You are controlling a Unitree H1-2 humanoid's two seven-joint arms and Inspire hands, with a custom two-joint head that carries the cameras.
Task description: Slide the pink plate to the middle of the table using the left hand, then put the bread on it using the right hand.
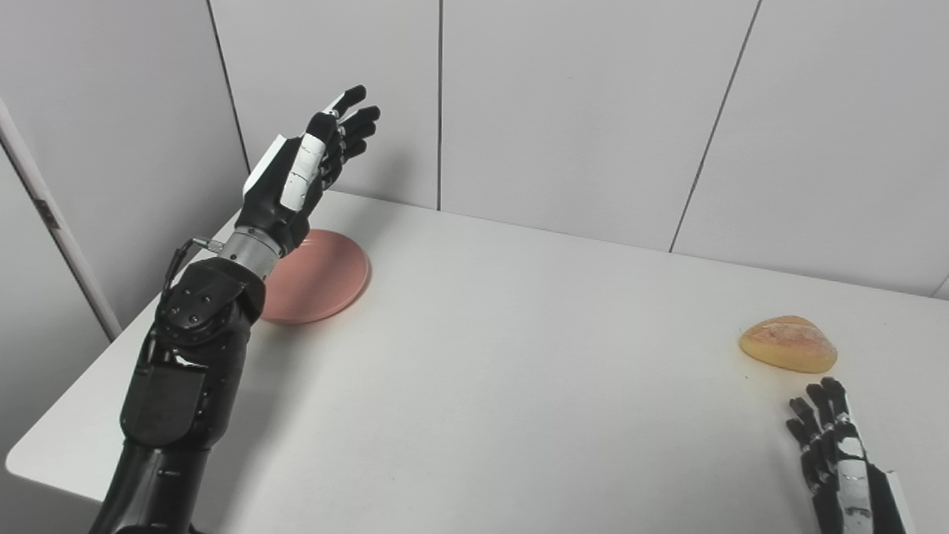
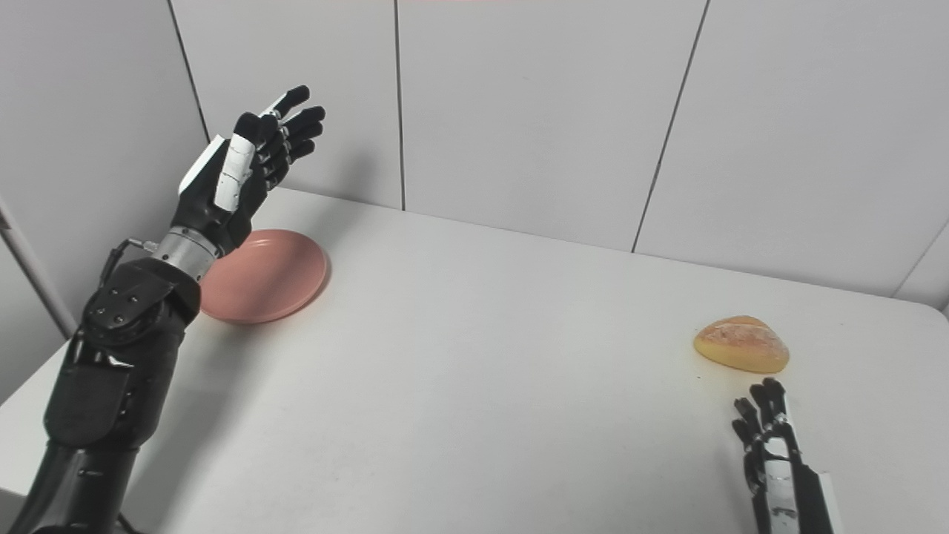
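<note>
Round pink plate [image 1: 319, 278] flat at far left of white table [image 1: 519, 356]. Left hand [image 1: 308, 167] raised above plate, fingers spread wide, holding nothing. Golden bread roll [image 1: 788, 343] at right; right hand [image 1: 834, 445] near it, fingers apart, empty.

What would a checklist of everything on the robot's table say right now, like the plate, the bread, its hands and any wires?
Surface: white table, bare across the middle.
Job's things: pink plate at the far left, not yet in the middle; bread on the table at the right, not on the plate.
Clutter: nothing seen.
Hands: left hand raised above the plate's left side, fingers apart, holding nothing; right hand low on the near side of the bread, apart from it, holding nothing.
Cables: a thin cable at the left wrist.
Surroundings: grey wall panels behind the table.
</note>
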